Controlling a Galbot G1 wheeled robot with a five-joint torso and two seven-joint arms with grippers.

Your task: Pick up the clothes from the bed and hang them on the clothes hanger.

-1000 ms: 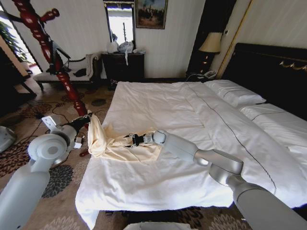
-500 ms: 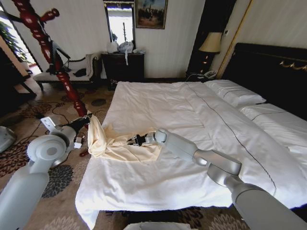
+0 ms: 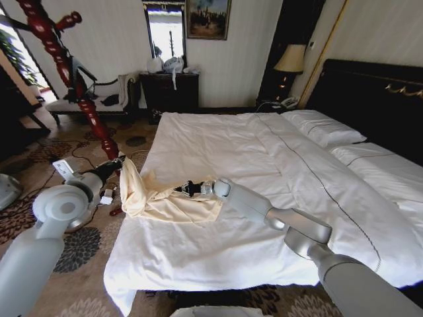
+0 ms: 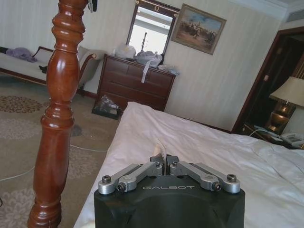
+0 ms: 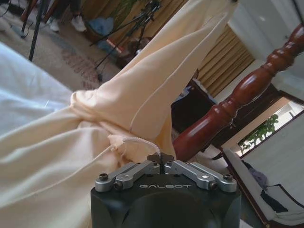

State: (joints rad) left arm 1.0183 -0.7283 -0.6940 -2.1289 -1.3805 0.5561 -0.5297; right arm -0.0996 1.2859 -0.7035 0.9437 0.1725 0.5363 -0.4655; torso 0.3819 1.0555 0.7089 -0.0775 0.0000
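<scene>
The pale cream clothes (image 3: 162, 203) lie bunched on the left side of the bed (image 3: 264, 165), with one end pulled up at the bed's left edge. My left gripper (image 3: 119, 161) is shut on that raised end, and a sliver of cream cloth (image 4: 161, 145) pokes out between its closed fingers. My right gripper (image 3: 183, 189) is shut on a fold of the clothes (image 5: 142, 104) nearer the middle, beside a thin white cord. The dark-red clothes hanger (image 3: 66, 66) stands on the carpet left of the bed; its post (image 4: 59, 109) is close beside my left gripper.
A dark dresser (image 3: 170, 89) and a bench (image 3: 86, 99) stand along the far wall. A lamp (image 3: 289, 59) sits at the bed's head, by the white pillows (image 3: 324, 127). Cables and small items (image 3: 109, 198) lie on the patterned carpet near the stand's foot.
My right gripper has risen slightly and closed. The left arm has shifted a little to the left, still holding the raised end.
</scene>
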